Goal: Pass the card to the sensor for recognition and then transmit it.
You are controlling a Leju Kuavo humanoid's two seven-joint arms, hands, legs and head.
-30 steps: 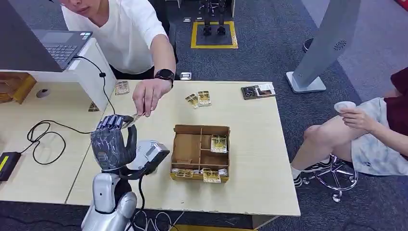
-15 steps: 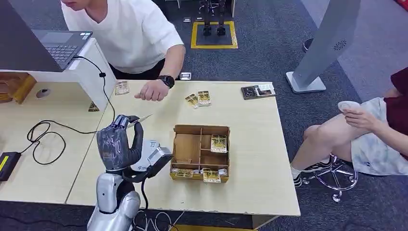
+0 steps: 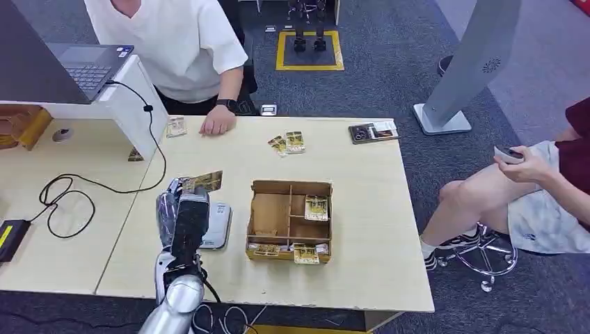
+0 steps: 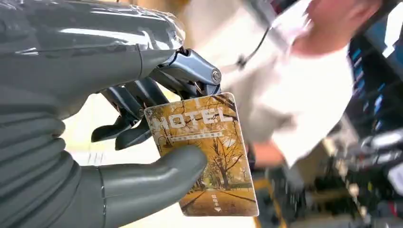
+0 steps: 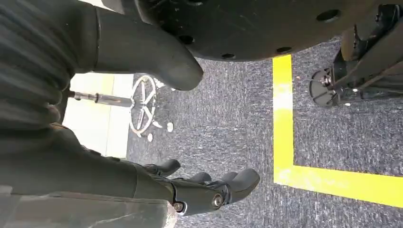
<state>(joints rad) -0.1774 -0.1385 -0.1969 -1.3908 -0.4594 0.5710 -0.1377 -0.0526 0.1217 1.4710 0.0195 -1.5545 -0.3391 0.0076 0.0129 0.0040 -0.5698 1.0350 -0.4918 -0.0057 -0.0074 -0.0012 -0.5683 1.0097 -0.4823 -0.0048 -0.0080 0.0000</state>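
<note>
Light wooden table (image 3: 362,209); left hand (image 3: 182,212) pinches hotel card (image 3: 202,182) just above grey sensor (image 3: 217,226). Right hand (image 5: 142,180) empty, fingers spread.

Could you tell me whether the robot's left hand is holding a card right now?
Yes: the left hand pinches the hotel card between thumb and fingers.

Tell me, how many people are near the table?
2. One person in a white shirt is behind the table's far edge, one hand resting on it. A second person sits on a stool past its right end.
</note>
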